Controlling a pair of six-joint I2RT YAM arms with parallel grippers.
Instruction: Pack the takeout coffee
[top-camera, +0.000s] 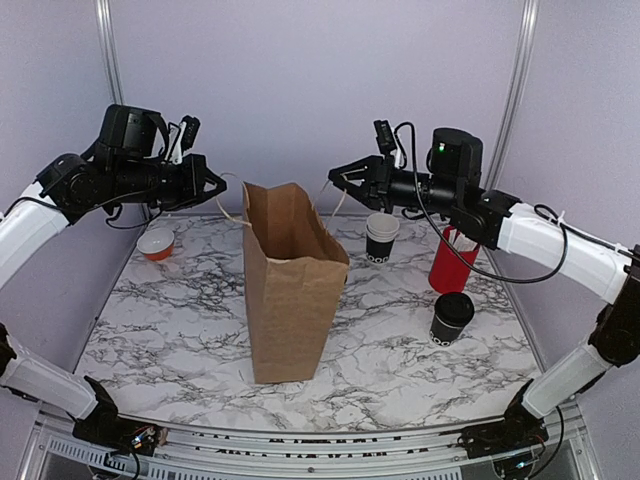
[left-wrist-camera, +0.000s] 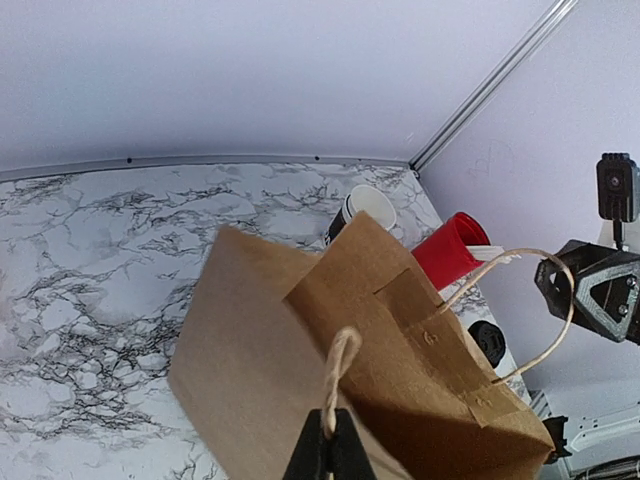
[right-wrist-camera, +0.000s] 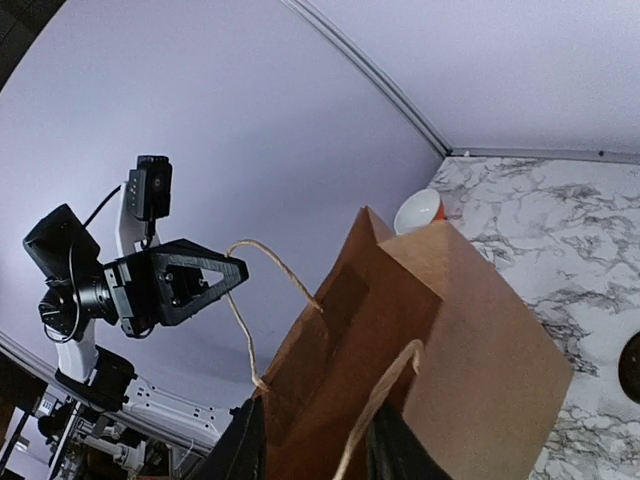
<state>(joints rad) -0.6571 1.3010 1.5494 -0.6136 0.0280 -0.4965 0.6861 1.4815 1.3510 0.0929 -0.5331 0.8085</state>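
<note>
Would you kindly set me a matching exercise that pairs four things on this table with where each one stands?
Things:
1. bag
2. lidded cup
3. bowl
4. red cylinder

Places:
A. back left
B. front right
C. middle
D. right, just behind the lidded cup

Pairs: 1-C, 2-B, 3-A, 4-D

A robotics lab test cell is indicated by a left arm and a right arm mounted at the near edge of a marble-patterned table, by plain lilac walls framed with aluminium posts, and by black cables hung loose along the arms
</note>
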